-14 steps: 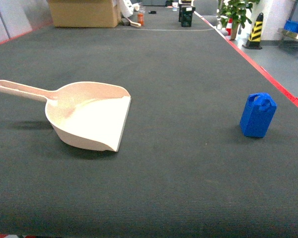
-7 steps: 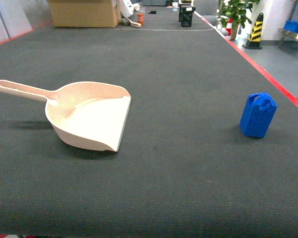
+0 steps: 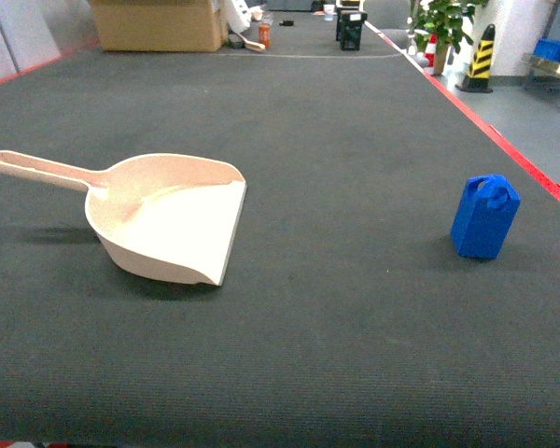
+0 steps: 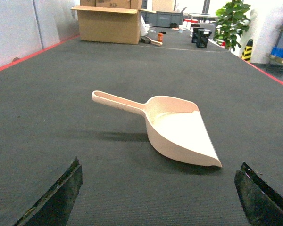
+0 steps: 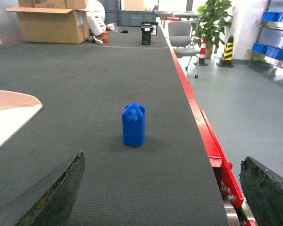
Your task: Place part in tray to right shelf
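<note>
Blue faceted plastic jerrycan part (image 3: pixel 485 217) mid-right, unmoved, well apart from cream plastic scoop tray (image 3: pixel 163 219); both hands wide, empty, task unstarted

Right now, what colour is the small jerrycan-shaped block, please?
Bright blue plastic block; clearest in the right wrist view.

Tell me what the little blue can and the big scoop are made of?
The blue can looks like hard plastic: even bright colour, crisp molded facets. The scoop also seems plastic: smooth cream, faintly glossy, thin curved walls and handle in one piece.
</note>
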`<state>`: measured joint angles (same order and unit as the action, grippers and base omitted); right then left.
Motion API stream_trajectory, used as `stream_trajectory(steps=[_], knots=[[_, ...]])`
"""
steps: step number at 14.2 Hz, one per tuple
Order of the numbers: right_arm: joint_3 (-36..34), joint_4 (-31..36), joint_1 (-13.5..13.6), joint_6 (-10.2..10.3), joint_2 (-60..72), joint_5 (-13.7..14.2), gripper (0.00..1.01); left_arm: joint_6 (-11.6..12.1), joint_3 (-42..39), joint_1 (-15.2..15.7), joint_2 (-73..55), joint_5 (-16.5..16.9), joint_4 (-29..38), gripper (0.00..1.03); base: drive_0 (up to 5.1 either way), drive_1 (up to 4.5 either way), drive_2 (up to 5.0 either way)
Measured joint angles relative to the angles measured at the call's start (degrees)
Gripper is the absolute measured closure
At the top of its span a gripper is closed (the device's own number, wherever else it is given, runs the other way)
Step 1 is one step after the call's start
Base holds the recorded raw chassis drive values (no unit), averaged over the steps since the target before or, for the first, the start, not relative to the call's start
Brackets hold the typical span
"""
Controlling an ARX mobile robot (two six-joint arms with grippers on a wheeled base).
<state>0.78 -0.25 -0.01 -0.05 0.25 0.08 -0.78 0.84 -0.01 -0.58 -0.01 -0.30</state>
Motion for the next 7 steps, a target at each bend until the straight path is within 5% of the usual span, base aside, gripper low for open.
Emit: stream_trajectory(steps=[7], knots=[[0.00,0.00,0.00,0.00,0.00,0.00,0.03,0.00,0.00,0.00,0.00,0.00,-0.02,0.05,0.0,0.00,0.0]])
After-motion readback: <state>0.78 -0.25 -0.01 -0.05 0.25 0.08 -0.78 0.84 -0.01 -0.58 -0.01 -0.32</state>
